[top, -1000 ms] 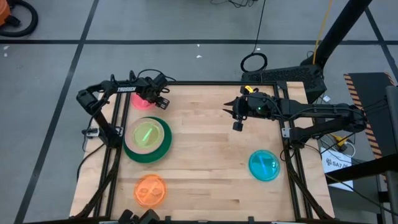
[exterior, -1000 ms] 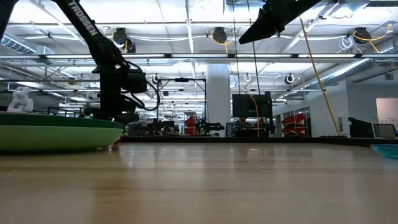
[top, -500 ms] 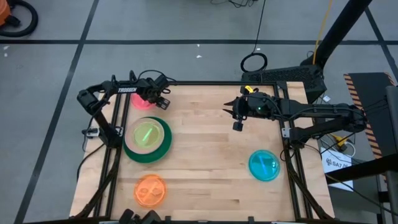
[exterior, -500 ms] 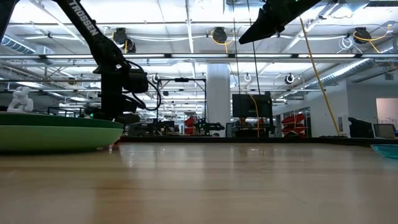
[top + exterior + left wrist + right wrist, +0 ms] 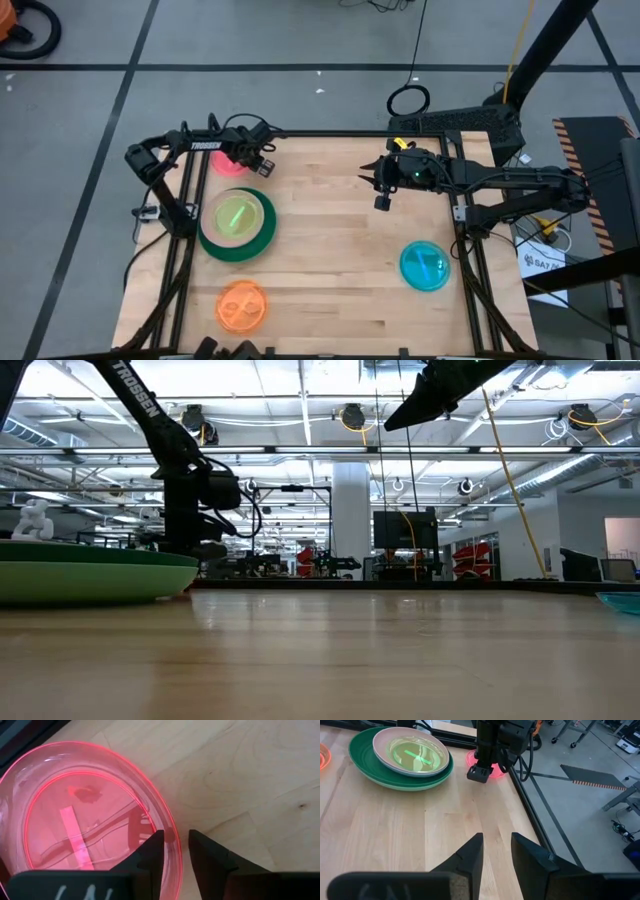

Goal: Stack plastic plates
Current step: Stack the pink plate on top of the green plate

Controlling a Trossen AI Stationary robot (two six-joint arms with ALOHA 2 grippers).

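My left gripper (image 5: 175, 851) sits low over the red-pink plate (image 5: 75, 815) at the tabletop's (image 5: 330, 250) far left corner, fingers narrowly parted astride its rim. My right gripper (image 5: 372, 177) hovers above the far right, fingers slightly apart, holding nothing. The green stack (image 5: 237, 224), orange plate (image 5: 241, 304) and blue plate (image 5: 425, 265) lie apart.

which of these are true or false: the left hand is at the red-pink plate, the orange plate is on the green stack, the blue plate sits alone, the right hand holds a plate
1. The left hand straddles the rim of the red-pink plate: true.
2. The orange plate lies on the green stack: false, it sits apart on the table.
3. The blue plate sits alone: true.
4. The right hand holds a plate: false, it is empty above bare wood.
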